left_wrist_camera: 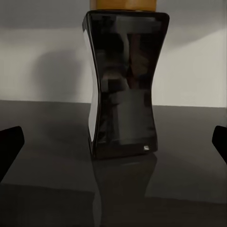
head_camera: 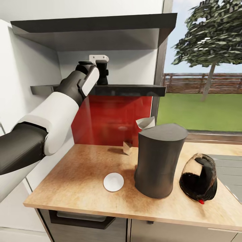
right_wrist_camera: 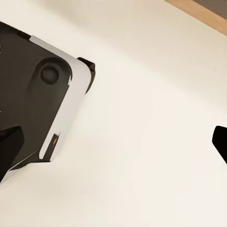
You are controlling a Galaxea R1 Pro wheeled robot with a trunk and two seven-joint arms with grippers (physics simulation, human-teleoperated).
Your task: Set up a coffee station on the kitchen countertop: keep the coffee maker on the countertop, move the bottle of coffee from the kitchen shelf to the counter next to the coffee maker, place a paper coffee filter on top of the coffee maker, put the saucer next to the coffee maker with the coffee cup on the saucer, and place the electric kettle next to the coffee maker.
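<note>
The bottle of coffee [left_wrist_camera: 122, 85], black with a tan cap, stands upright on the glossy black kitchen shelf [head_camera: 134, 90]. My left gripper [left_wrist_camera: 115, 144] is open just in front of it, one fingertip to each side and neither touching. In the head view the left wrist [head_camera: 88, 75] covers part of the bottle [head_camera: 102, 72]. The dark coffee maker [head_camera: 159, 161] stands on the kitchen countertop [head_camera: 77, 174]. The paper coffee filter [head_camera: 146, 122] shows behind its top. The white saucer [head_camera: 113, 182] lies to its left, the electric kettle [head_camera: 199, 181] to its right. My right gripper [right_wrist_camera: 115, 144] is open, holding nothing.
A thicker dark board [head_camera: 101, 30] hangs above the shelf. A small pale object [head_camera: 127, 148] sits by the red backsplash [head_camera: 111, 121]. White cabinet wall stands at the left, a window at the right. The right wrist view looks down on pale floor and part of my base [right_wrist_camera: 38, 104].
</note>
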